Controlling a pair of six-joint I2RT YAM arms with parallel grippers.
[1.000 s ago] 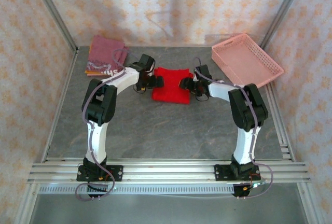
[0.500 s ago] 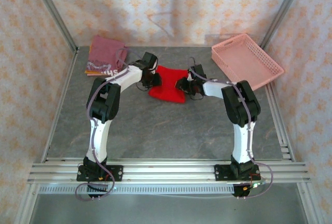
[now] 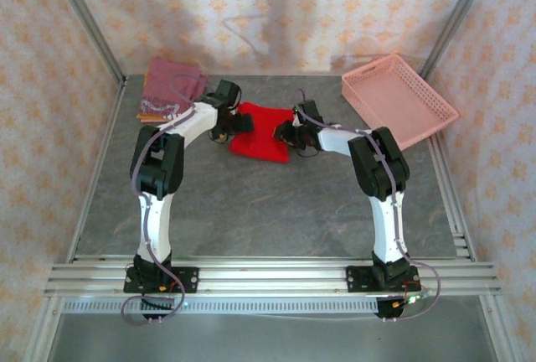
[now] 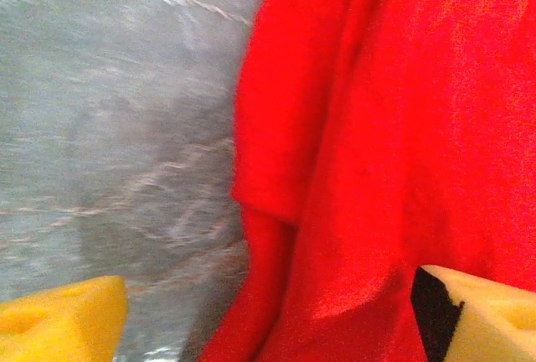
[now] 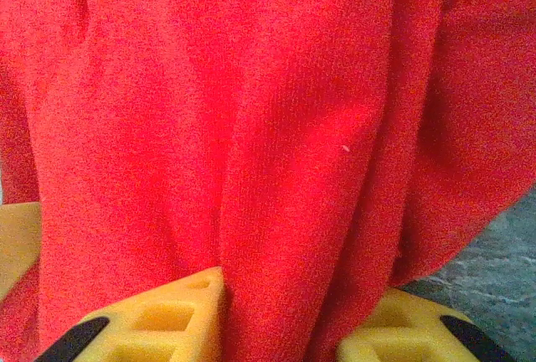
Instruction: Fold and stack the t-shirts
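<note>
The bright red t-shirt [image 3: 261, 134] lies folded into a rough square at the back middle of the grey table [image 3: 251, 203]. My left gripper [image 3: 228, 126] is at its left edge. In the left wrist view this gripper [image 4: 268, 320] is open, with its yellow fingers [image 4: 59, 320] wide apart over the red cloth [image 4: 402, 127] and the bare table. My right gripper [image 3: 283, 134] is at the shirt's right side. In the right wrist view it [image 5: 280, 328] is shut on a fold of the red t-shirt [image 5: 251, 85] pinched between the yellow fingers [image 5: 159, 324]. A folded maroon-pink t-shirt [image 3: 172, 84] rests on an orange one [image 3: 151, 116] at the back left.
A pink lattice basket [image 3: 398, 98] sits tilted at the back right corner. Patterned walls and metal posts close in the table on three sides. Aluminium rails [image 3: 268, 274] carrying both arm bases run along the near edge.
The red t-shirt has slid left and back toward the folded stack, keeping about the same width. Both grippers moved left with it.
</note>
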